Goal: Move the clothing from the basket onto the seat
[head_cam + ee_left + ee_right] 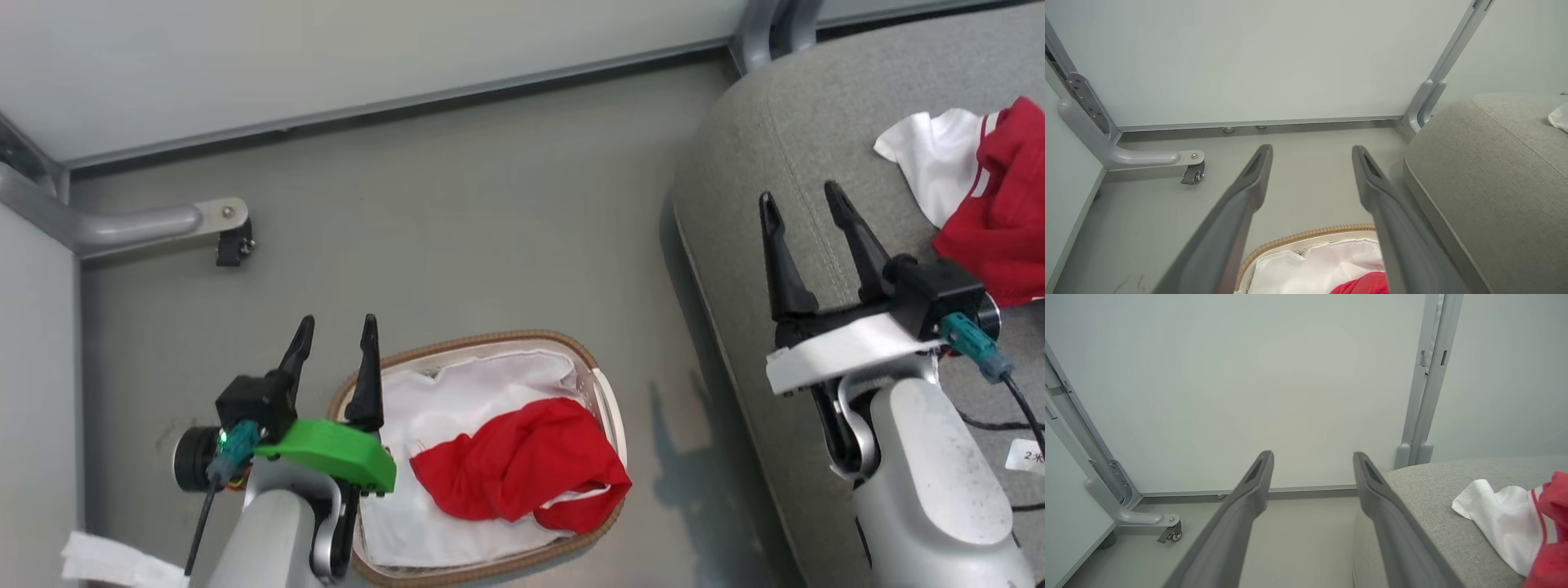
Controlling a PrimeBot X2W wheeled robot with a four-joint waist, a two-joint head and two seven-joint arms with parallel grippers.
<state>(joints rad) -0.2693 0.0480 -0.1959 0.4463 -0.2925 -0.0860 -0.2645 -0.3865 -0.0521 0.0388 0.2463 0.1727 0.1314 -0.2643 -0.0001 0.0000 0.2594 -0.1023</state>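
Observation:
A crumpled red garment (522, 465) with a bit of white trim lies in the white basket (482, 341), on its white liner (457, 392); the basket stands on the floor. A second red-and-white garment (992, 196) rests on the grey seat (784, 131) at the right. My left gripper (336, 333) hovers open over the basket's left rim, nothing between its fingers. My right gripper (802, 204) stands open above the seat's left part, left of that garment. The left wrist view shows the basket's rim (1306, 236) and a red patch (1367, 286) below the fingers.
Pale partition panels on grey metal frames close the back and left. A grey foot with a castor (233, 237) juts onto the floor at the left. Grey floor lies between the basket and the seat. A white scrap (114, 559) sits at the lower left.

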